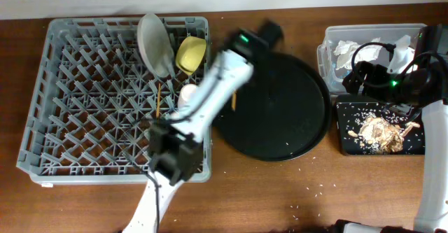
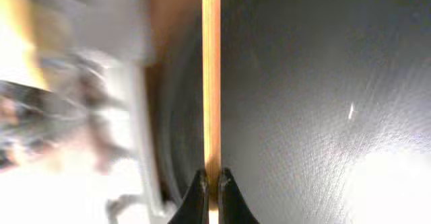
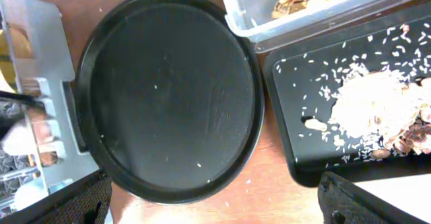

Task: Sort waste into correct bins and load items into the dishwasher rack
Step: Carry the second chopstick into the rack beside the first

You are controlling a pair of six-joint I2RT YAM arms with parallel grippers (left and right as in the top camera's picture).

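My left gripper is shut on a wooden chopstick, holding it over the left rim of the round black tray, next to the dishwasher rack. A bit of that chopstick shows beside the left arm in the overhead view. The rack holds the grey plate, the yellow bowl, another chopstick and a pale pink cup. My right gripper is open and empty, high above the table. The light-blue cup is hidden.
The clear tub with white napkins stands at the back right. In front of it, the shallow black tray holds food scraps and rice. Rice grains lie on the wooden table.
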